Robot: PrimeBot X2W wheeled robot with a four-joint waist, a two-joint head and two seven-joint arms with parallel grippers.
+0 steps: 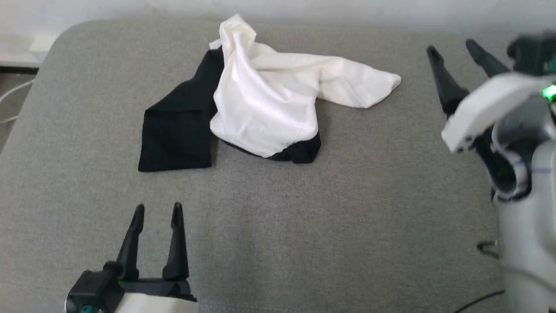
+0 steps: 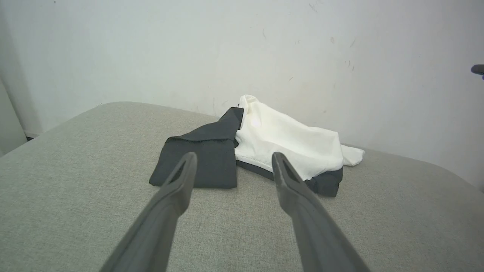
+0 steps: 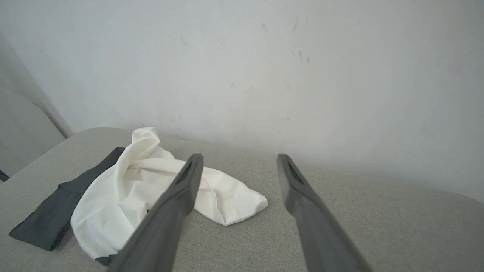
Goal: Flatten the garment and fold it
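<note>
1. The garment (image 1: pixel 265 108) lies crumpled on the far middle of the grey pad (image 1: pixel 304 226), close to the wall (image 2: pixel 151 45). Nothing touches it.
2. Its white body is heaped and twisted, with a peak at the back and a white tongue trailing to the robot's right. One black sleeve (image 1: pixel 176 130) lies fairly flat to the left. A black scrap (image 1: pixel 299 153) pokes out under the near edge (second sleeve or trim, I can't tell which).
3. The left gripper (image 1: pixel 158 208) hovers over the near side of the pad, well short of the garment, fingers apart and holding nothing. It points roughly at the sleeve, probably because that flat end is the easiest to pinch.
4. The right gripper (image 1: pixel 451 47) seems raised, off to the right of the white tongue, fingers also spread and empty. From there the tongue's tip is its nearest bit of cloth.
5. My read is that flattening has not begun. One arm stands on each side of the heap, which suits pulling opposite ends apart to spread the cloth.
6. The risk is that the cloth is thin, so a pinch may catch two layers and drag the heap instead of opening it.
</note>
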